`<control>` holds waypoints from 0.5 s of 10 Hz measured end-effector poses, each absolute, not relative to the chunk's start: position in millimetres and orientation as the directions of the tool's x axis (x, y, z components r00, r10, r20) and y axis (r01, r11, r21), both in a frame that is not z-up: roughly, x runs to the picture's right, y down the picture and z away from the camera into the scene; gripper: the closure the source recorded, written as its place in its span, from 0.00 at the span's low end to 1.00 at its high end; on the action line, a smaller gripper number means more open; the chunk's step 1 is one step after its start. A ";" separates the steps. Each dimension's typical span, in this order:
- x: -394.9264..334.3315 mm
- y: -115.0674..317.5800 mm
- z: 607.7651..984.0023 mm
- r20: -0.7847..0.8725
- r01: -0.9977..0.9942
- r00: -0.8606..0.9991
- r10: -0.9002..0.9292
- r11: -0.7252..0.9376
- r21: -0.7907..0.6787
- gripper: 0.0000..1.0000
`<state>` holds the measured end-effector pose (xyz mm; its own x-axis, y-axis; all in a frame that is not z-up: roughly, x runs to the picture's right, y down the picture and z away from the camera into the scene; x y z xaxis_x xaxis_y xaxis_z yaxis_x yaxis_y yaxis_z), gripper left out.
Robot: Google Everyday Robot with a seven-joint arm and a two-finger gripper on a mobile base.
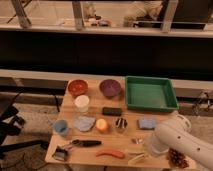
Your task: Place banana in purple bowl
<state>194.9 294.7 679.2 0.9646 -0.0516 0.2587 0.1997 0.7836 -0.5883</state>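
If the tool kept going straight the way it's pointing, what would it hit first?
Probably the banana, lying just ahead of the tool at the front edge of the table. Depth is unclear, so this is a guess.

no text or label can be read anywhere, including on the gripper (pixel 142 148) low at the table's (pixel 95 106) front right.

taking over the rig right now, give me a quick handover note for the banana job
Tool: low over the front right edge of the table, right by the banana.
Banana: lying on the table at the front edge, not in any bowl.
Purple bowl: back row, between the orange-red bowl and the green tray.
Done: the reach to the banana.
Left: grasp, lift, carry to the purple bowl, release.
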 end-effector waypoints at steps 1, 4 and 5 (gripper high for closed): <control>193.8 288.9 671.6 0.266 0.205 0.962 -0.055 0.791 -0.576 1.00; 194.9 272.1 662.2 0.298 0.212 0.953 -0.061 0.836 -0.506 1.00; 196.3 266.3 662.5 0.304 0.216 0.950 -0.067 0.845 -0.490 1.00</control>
